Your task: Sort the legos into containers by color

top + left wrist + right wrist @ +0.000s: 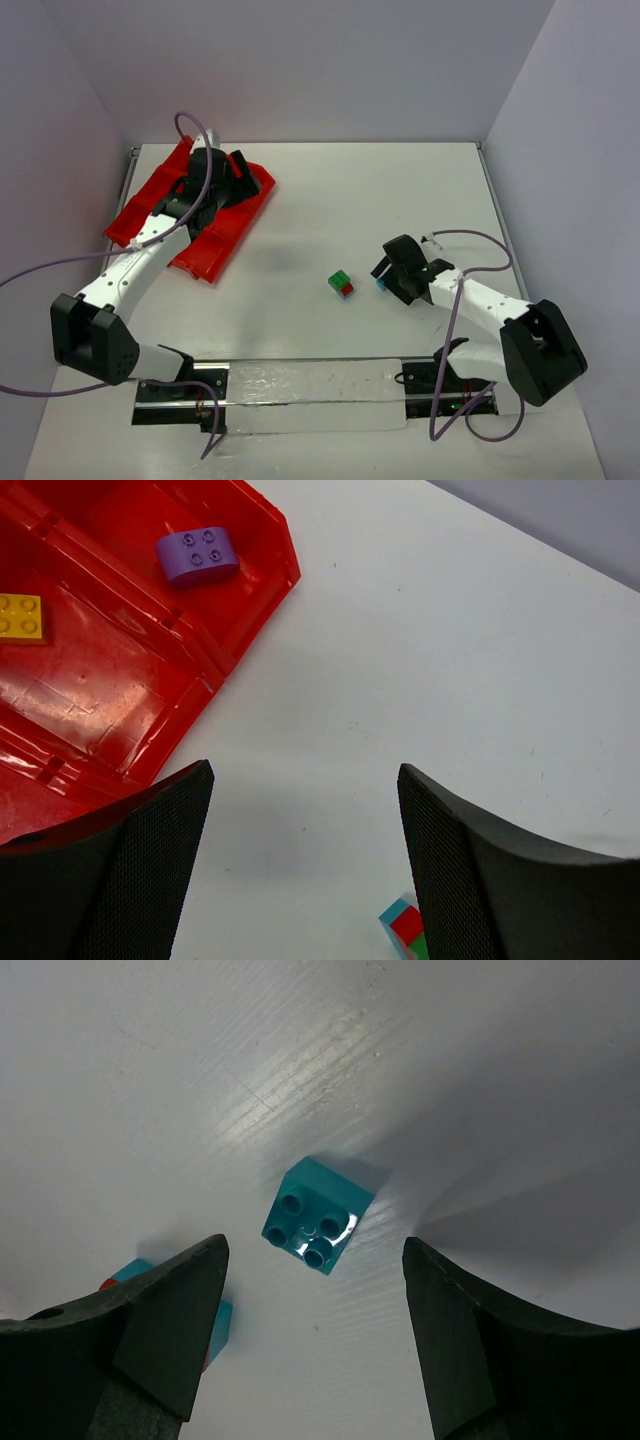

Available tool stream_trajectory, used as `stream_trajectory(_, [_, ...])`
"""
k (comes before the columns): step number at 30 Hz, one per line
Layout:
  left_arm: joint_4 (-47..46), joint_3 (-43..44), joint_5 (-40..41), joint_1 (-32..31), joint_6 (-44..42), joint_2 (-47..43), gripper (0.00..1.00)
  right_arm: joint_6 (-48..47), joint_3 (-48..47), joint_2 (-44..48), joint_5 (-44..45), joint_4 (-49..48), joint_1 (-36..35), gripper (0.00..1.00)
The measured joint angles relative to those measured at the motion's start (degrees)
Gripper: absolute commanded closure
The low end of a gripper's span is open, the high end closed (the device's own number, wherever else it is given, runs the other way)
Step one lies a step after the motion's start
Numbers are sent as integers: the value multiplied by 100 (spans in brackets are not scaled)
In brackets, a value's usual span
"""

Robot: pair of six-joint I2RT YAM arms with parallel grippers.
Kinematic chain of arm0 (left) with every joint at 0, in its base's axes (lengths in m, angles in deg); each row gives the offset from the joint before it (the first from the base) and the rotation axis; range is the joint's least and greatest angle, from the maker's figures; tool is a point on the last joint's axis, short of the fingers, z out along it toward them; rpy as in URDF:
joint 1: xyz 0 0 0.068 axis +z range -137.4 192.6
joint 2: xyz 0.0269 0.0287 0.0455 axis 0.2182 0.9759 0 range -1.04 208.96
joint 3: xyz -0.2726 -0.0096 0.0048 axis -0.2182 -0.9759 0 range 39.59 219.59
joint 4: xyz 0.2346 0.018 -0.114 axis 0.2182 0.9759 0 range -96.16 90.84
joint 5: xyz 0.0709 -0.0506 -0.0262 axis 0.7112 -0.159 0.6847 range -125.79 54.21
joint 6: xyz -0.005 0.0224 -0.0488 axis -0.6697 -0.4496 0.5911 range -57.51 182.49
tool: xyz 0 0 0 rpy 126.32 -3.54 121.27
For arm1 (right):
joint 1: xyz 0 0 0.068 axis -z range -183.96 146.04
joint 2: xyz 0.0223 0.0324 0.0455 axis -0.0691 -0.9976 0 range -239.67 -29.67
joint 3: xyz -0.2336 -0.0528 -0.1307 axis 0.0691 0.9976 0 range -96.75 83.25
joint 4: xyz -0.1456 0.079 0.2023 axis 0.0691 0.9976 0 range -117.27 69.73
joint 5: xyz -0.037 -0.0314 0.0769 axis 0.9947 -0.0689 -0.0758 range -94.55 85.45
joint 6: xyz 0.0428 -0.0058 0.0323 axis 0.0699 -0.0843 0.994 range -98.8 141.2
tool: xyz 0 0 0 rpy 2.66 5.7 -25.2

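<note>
Cyan brick (318, 1215) sits studs-up on the desk (400, 190), right of centre toward the near edge. It's roughly centred betw the fingers of the right gripper (312, 1245), which stand wide apart w/ nothing held.

The brick is turned diagonal to the pads, so I reckon I should rotate the wrist a bit first so flat pads meet flat sides. Then I go straight down & close slowly, since a corner grip on plastic this small would prob squirt out.

One finger is close to the mixed stack (342, 284) (green, red, some cyan), which stands just beside, toward desk centre. I need to keep off it on the descent.

My left gripper (303, 780) hovers at the far-left corner over the edge of the red tray (100, 690), fingers also wide, empty. The tray holds a purple brick (197, 556) & a yellow brick (20, 617), seemingly in separate compartments, so cyan needs its own section.
</note>
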Motion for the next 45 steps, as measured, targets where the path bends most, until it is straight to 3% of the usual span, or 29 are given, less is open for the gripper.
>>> stream_trajectory(5, [30, -32, 61, -8, -10, -285, 18, -10, -69, -405, -47, -270, 23, 34])
stream_trajectory(9, [74, -30, 130, -8, -37, -457, 18, -99, -357, -875, -43, -446, 30, 47])
stream_trajectory(14, [159, -30, 182, -8, -44, -505, 18, -118, -481, -1143, -20, -687, 25, 77])
stream_trajectory(17, [259, -19, 230, -8, -58, -533, 18, -116, -481, -1142, 10, -710, 16, 86])
stream_trajectory(27, [784, 482, 458, -8, -228, -760, 18, -536, -785, -908, 242, -245, -274, 85])
stream_trajectory(30, [1142, 915, 579, 59, -305, -851, 18, -864, -1472, -863, 349, -57, -761, 84])
stream_trajectory(35, [1636, 1413, 583, 805, -350, -1280, 19, -1451, -2898, -970, 372, -327, -1785, 81])
stream_trajectory(39, [1903, 1550, 598, 1069, -368, -1735, 19, -1942, -4017, -1801, -5, -766, -2288, 80])
stream_trajectory(45, [2200, 2027, 600, 1081, -468, -1996, 19, -2441, -6229, -4035, -490, -949, -2803, 80])
